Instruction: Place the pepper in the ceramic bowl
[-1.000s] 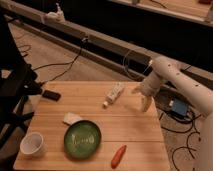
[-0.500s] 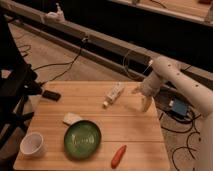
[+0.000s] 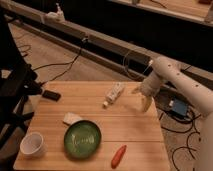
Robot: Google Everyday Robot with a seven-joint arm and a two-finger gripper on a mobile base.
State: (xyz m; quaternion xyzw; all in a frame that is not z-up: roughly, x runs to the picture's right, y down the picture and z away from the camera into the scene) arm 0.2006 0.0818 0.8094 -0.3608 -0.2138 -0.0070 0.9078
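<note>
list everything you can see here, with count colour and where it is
table: 1, light wood, centre of view
ceramic bowl: 1, glossy green, front of the table, empty
pepper: 1, red-orange, front edge, right of the bowl, apart from it
cup: 1, white, front left corner
flat white piece: 1, white, just behind the bowl's left side
small bottle: 1, white, lying on its side, back middle
flat dark object: 1, black, back left edge
box: 1, blue, on the floor right of the table
cables: several, black, on the floor behind
arm: 1, white, reaching in from the right
claw: 1, pale, over the table's back right, pointing down, open, holding nothing
</note>
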